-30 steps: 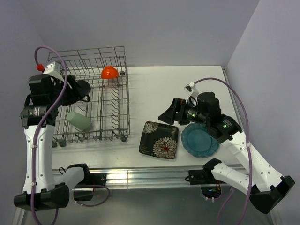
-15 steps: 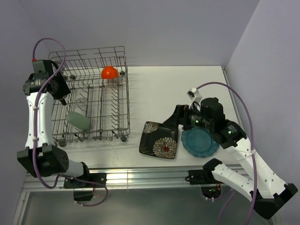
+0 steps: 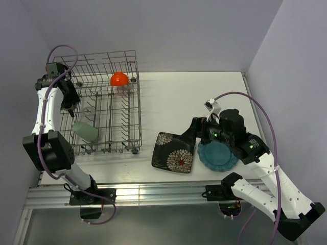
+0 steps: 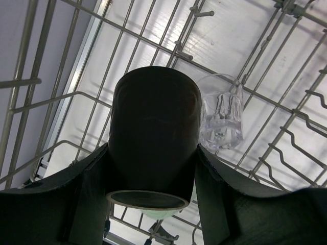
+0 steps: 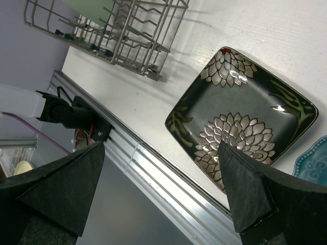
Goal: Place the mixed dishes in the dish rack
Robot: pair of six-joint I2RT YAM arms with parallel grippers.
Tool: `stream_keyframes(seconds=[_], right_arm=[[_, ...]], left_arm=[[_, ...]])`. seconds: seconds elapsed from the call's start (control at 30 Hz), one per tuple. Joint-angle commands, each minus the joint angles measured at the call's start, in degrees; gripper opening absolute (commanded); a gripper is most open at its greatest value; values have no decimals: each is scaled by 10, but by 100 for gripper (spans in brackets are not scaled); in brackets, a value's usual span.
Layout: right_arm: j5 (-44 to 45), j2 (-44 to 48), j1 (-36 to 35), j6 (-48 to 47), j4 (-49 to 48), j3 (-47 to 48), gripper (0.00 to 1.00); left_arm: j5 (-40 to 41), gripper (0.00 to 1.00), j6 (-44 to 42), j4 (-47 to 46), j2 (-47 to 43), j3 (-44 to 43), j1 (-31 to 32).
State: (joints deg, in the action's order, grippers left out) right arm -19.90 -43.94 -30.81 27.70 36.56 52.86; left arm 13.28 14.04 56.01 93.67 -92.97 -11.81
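Note:
My left gripper [image 3: 70, 104] hangs over the left part of the dish rack [image 3: 138, 104] and is shut on the small dark mug [image 4: 153, 138]. The mug sits base toward the camera between both fingers. Just beyond it a small clear glass [image 4: 220, 117] lies on the rack wires [image 4: 286, 127]. A pale green cup [image 3: 86, 131] lies in the rack's near left, and an orange bowl [image 3: 119, 78] sits at its far right corner. On the table are the black flowered plate [image 3: 173, 152] and the teal scalloped plate [image 3: 218, 153]. My right gripper [image 3: 188, 133] hovers open above the black plate [image 5: 240, 117].
The metal rail [image 5: 168, 178] along the table's near edge runs under the right gripper [image 5: 161, 153]. The rack's near right corner [image 5: 127, 35] shows to the plate's left. Walls close the table in behind and on both sides.
My left arm has swung over the rack's left side, carrying the dark mug with it. My right arm has shifted slightly right and nearer, over the black plate.

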Motion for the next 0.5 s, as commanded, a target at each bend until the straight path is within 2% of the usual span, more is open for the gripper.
stream_keyframes(seconds=[0.0, 0.47], right_arm=[[7, 6, 2, -10, -10, -6, 100], [16, 7, 1, -11, -4, -6, 100]], left_arm=[[15, 0, -16, -20, 12, -45, -1], [-17, 0, -15, -17, 102, -86, -1]])
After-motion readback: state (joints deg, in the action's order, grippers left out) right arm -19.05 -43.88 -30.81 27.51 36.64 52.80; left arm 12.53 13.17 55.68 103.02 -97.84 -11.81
